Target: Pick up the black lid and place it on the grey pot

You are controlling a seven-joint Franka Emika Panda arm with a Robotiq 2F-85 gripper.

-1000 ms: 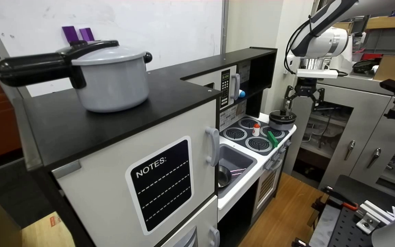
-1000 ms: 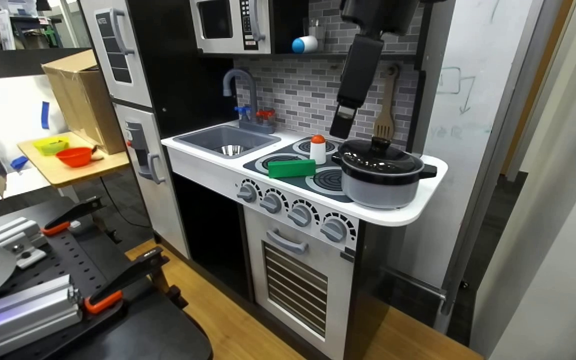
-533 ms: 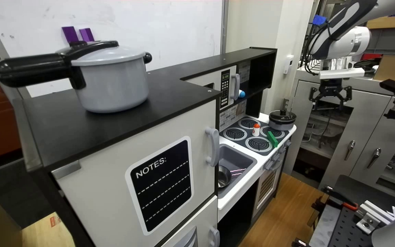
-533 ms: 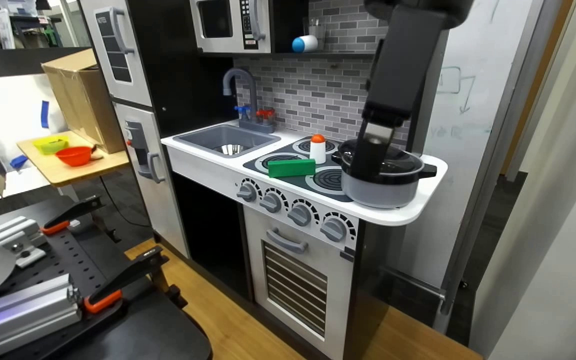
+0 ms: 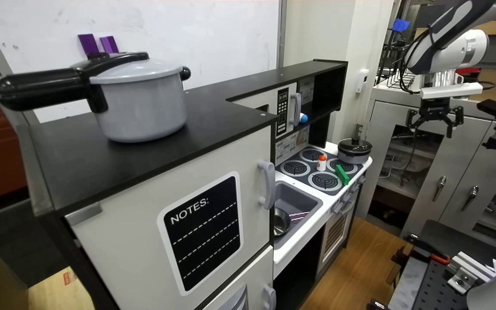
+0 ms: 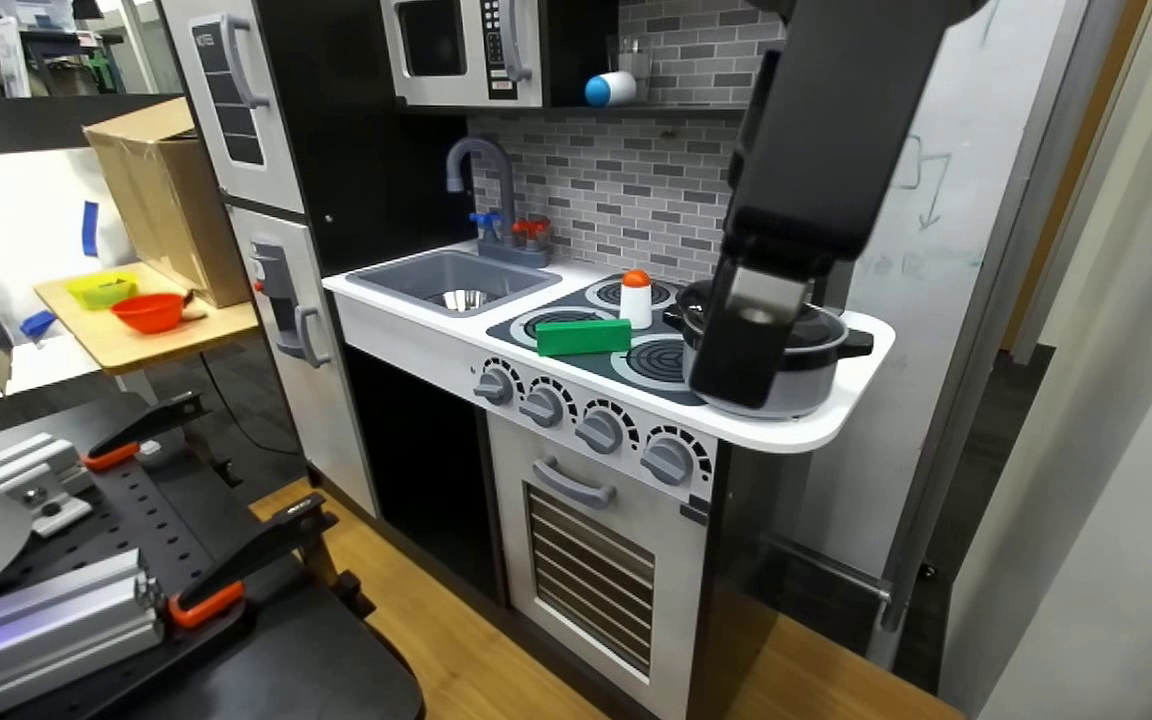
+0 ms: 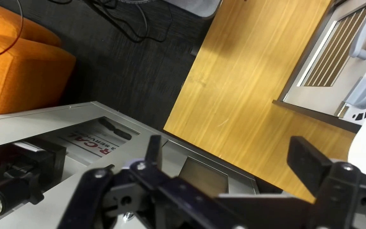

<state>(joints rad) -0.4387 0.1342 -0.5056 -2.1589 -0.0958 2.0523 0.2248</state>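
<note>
The black lid point(image 5: 355, 147) sits on top of the small grey pot point(image 5: 353, 159) at the far end corner of the toy stove. In an exterior view the lid point(image 6: 820, 328) and the pot point(image 6: 808, 388) are partly hidden behind my gripper point(image 6: 736, 378). My gripper point(image 5: 431, 130) is open and empty, in the air to the right of the pot and apart from it. In the wrist view the open fingers point(image 7: 227, 144) have nothing between them; the lid and pot are out of that view.
A green block point(image 6: 584, 337) and a white shaker with orange top point(image 6: 636, 300) stand on the stove. A sink point(image 6: 451, 282) holds a metal bowl. A large pale pot point(image 5: 144, 105) stands on the cabinet top. A grey cabinet point(image 5: 467, 142) stands behind my gripper.
My gripper has moved right, away from above the pot in an exterior view, and closer to the camera in an exterior view. The lid and pot have not moved. The fingers stay open.
</note>
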